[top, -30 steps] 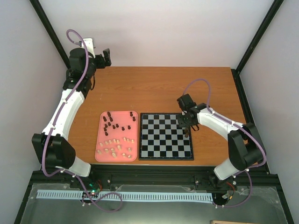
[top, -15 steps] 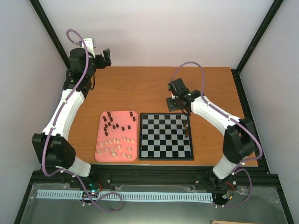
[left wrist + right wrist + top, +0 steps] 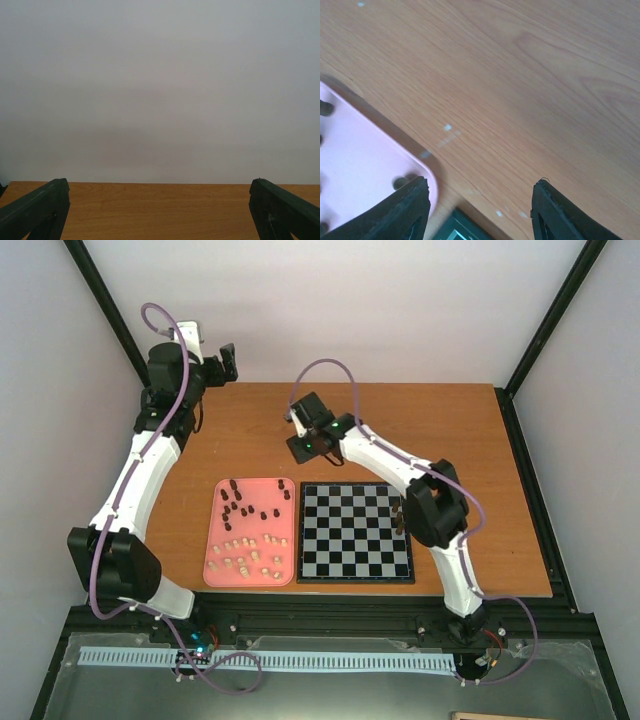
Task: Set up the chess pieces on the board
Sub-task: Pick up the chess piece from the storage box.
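Most small dark and cream chess pieces [image 3: 241, 508] lay in the pink rounded plastic tray [image 3: 213, 502], near-left of my right gripper [image 3: 303, 438], whose empty jaws stood apart; the black-and-grey checked board [image 3: 355, 540] lay near-right.

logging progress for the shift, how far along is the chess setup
Done: a few dark brown chess pieces stand at the right edge of the black and grey checked chessboard. In hand: nothing; the right tool is open and empty above the wooden table near the pink rounded tray, the left tool open at the far corner. Left: the other dark ones and all pale cream pieces lie on the tray.
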`<act>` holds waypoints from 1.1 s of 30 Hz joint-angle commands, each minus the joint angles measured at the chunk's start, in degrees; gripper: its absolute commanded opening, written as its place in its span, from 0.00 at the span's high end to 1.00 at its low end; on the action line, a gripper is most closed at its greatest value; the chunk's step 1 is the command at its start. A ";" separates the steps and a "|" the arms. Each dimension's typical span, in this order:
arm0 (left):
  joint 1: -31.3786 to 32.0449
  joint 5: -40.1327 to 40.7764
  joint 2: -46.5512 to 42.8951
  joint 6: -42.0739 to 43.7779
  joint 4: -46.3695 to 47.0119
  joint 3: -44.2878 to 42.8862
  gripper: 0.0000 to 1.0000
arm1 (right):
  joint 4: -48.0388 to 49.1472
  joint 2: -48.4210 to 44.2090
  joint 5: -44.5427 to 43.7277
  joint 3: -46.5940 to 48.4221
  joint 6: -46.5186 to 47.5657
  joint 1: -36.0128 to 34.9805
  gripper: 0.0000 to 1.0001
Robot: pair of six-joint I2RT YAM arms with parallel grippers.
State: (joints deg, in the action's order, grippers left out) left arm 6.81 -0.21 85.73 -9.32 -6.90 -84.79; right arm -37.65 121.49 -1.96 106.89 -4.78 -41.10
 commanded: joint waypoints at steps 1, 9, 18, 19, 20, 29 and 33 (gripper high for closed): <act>0.18 0.25 -2.14 0.54 1.97 -0.64 0.00 | -3.52 7.77 4.48 8.67 2.80 -2.37 0.44; 0.20 0.15 -1.46 0.37 1.97 -1.01 0.00 | -7.16 14.27 6.58 15.40 4.27 -5.47 0.44; 0.19 0.05 -0.99 0.27 1.97 -1.21 0.00 | -8.44 15.83 7.67 15.18 5.01 -7.36 0.48; 0.25 0.11 -0.94 0.27 1.95 -1.17 0.00 | -8.47 16.25 7.70 15.23 4.94 -7.41 0.49; 0.20 0.05 -0.94 0.27 1.93 -1.23 0.00 | -8.47 16.49 7.68 15.27 4.95 -7.41 0.49; 0.14 0.26 -0.95 0.40 1.96 -1.27 0.00 | -9.26 18.59 6.60 17.84 5.13 -7.41 0.55; 0.18 0.39 -1.09 0.45 1.83 -1.18 0.00 | -9.50 18.79 6.31 17.83 5.13 -7.41 0.64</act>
State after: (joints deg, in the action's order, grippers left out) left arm 6.81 -0.19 85.23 -9.32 -6.85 -84.79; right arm -46.33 139.24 4.97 122.78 0.10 -48.01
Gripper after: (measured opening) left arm 0.998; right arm 0.397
